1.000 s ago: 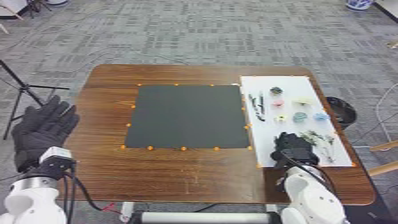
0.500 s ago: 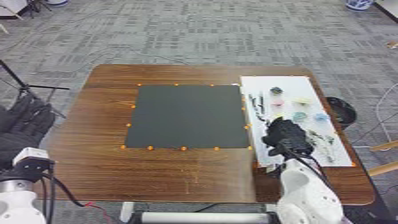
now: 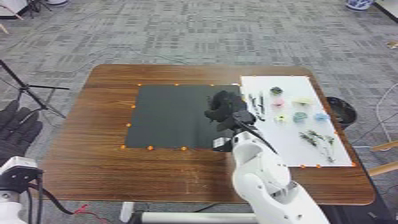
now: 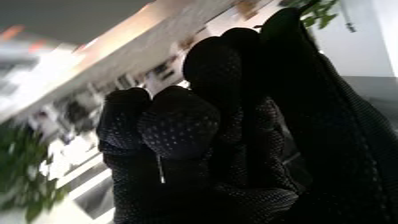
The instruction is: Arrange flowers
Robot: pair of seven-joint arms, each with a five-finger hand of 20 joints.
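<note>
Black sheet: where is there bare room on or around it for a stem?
The left half of the black sheet is bare. So is the brown table between the sheet's near edge and the table's, left of the right arm. It's crowded rightward: the right hand covers the sheet's right side; the white sheet holds flower heads and green sprigs.

Pastel flowers (image 3: 321, 117), leafy sprigs (image 3: 313, 136) on white sheet (image 3: 289, 83)

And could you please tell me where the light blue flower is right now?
In the head view, the light blue flower lies near the right edge of the white sheet, just right of the blue-green flower.
</note>
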